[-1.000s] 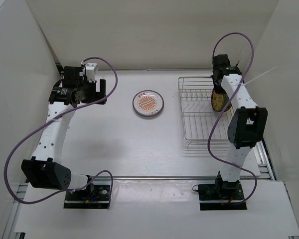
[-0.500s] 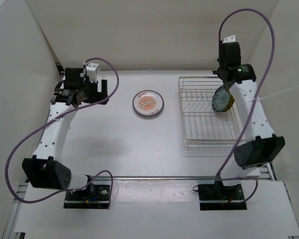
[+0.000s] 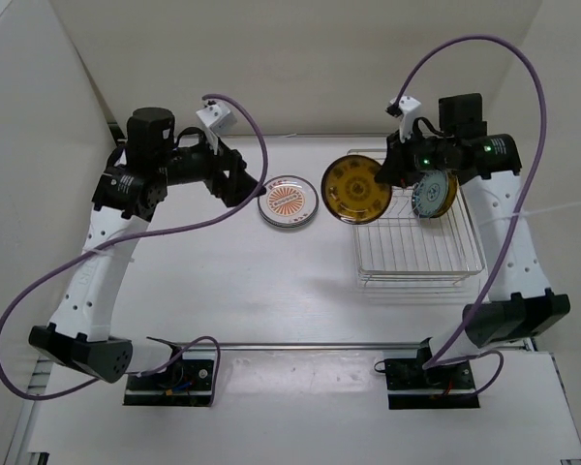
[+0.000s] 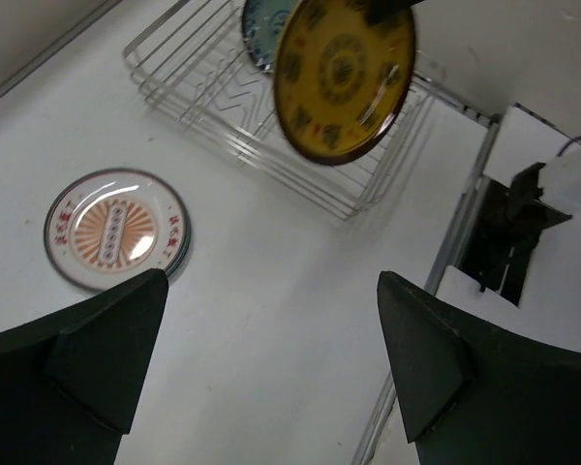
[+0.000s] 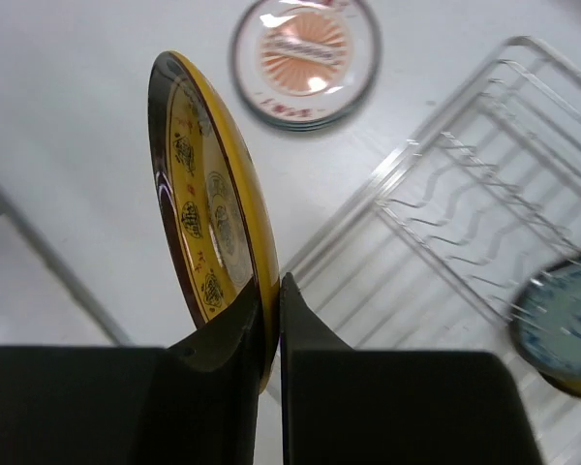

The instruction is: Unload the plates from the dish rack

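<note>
The yellow plate [image 3: 356, 189] is held tilted over the left side of the dish rack [image 3: 416, 254], with the right gripper [image 3: 388, 174] pinching its rim. A teal-blue plate [image 3: 432, 194] is standing in the rack's far part. A sunburst plate [image 3: 288, 201] is lying flat on the table [image 3: 223, 281], left of the rack. Farther left of the rack, the left gripper [image 3: 238, 184] is hovering with its fingers spread wide, holding nothing.

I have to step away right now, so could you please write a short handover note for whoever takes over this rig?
Right gripper: shut on the yellow plate, held tilted in the air over the dish rack's left edge.
Left gripper: open, empty, above the table.
Done: sunburst plate lies flat on the table.
Left: set down the yellow plate, then unload the blue plate standing in the rack.
</note>
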Robot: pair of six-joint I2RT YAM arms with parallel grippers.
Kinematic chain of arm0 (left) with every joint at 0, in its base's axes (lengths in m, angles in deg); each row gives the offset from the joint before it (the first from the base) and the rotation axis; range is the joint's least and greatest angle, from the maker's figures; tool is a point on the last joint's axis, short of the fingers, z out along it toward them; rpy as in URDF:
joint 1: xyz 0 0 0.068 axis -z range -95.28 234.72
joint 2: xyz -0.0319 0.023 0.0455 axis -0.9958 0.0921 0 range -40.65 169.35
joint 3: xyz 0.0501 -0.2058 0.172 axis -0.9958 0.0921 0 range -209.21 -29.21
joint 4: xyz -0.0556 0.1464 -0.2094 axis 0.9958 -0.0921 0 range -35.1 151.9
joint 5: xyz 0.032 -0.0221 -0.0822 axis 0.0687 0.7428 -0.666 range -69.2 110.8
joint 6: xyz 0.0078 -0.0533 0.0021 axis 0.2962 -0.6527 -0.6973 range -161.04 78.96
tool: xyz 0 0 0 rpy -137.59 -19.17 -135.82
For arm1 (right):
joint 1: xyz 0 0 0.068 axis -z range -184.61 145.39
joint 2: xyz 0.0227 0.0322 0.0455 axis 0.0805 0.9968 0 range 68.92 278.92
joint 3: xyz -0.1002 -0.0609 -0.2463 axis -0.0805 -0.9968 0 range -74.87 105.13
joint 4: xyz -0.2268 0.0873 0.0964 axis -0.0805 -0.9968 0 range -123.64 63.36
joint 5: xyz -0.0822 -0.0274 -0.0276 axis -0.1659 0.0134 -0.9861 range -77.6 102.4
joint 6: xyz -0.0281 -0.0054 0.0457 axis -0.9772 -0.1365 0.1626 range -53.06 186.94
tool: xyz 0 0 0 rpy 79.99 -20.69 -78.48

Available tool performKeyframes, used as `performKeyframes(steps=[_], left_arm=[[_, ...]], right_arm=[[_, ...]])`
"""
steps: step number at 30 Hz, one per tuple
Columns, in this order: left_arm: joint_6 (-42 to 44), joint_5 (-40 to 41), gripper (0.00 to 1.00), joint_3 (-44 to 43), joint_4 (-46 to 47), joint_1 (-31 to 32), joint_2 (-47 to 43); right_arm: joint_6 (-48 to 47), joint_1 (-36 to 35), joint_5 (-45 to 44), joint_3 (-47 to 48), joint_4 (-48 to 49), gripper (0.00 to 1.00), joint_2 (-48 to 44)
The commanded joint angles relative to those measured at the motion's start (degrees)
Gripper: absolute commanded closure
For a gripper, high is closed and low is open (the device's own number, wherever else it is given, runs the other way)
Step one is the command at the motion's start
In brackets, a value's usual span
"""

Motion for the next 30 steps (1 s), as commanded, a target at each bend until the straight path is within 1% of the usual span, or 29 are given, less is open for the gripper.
performKeyframes(steps=[1,3,5,6,8,13,17,20,23,24,26,27,28,30], left_arm=[[3.07,-7.51,0.0,-4.29,-2.49,2.93,1.87],[3.07,-6.98,0.0,-4.29,-2.49,5.03,4.25],[3.08,-6.98,0.0,-3.6,-1.18,6.79,6.35],[3.07,-6.98,0.0,-3.59,-1.17,8.63,7.41],[3.07,-6.98,0.03,-5.42,-1.17,10.74,10.39],[2.55,-6.45,0.05,-10.44,-2.22,11.98,16.2],[2.02,-6.45,0.06,-16.06,-3.45,13.03,19.45],[2.02,-7.07,0.07,-18.52,-4.08,13.57,21.04],[1.49,-7.59,0.13,-18.53,-4.08,14.09,22.36],[0.97,-8.29,0.25,-18.53,-4.08,14.09,22.36],[0.27,-8.82,0.43,-18.53,-4.08,14.09,23.59],[0.26,-8.83,0.49,-18.53,-3.38,14.09,23.59],[-0.35,-8.83,0.52,-18.53,-3.37,14.09,24.2],[-0.35,-8.83,0.51,-18.53,-3.37,14.09,24.73]], right_arm=[[-4.36,0.19,17.78,5.78,-4.16,0.99,2.38],[-6.03,0.19,21.83,7.55,-6.53,0.99,3.96],[-5.51,0.19,21.84,8.78,-6.55,0.99,4.5],[-5.51,0.19,22.36,9.31,-6.55,0.99,6.06],[-5.51,0.19,22.37,10.02,-6.55,0.99,7.39],[-7.26,0.19,24.65,11.95,-8.91,0.99,8.54],[-7.26,0.19,23.34,11.95,-8.92,0.99,9.59],[-7.26,0.19,23.33,11.95,-8.92,0.99,10.12],[-7.26,0.19,23.33,13.09,-8.92,0.99,10.65],[-7.26,0.19,23.33,13.1,-8.92,0.99,10.65],[-7.26,0.19,23.33,13.62,-8.92,0.99,10.65],[-7.26,0.19,23.33,13.62,-8.92,0.99,11.17],[-7.26,0.19,23.33,13.62,-8.92,0.99,11.18],[-7.26,0.19,23.33,13.62,-8.92,0.99,11.18]])
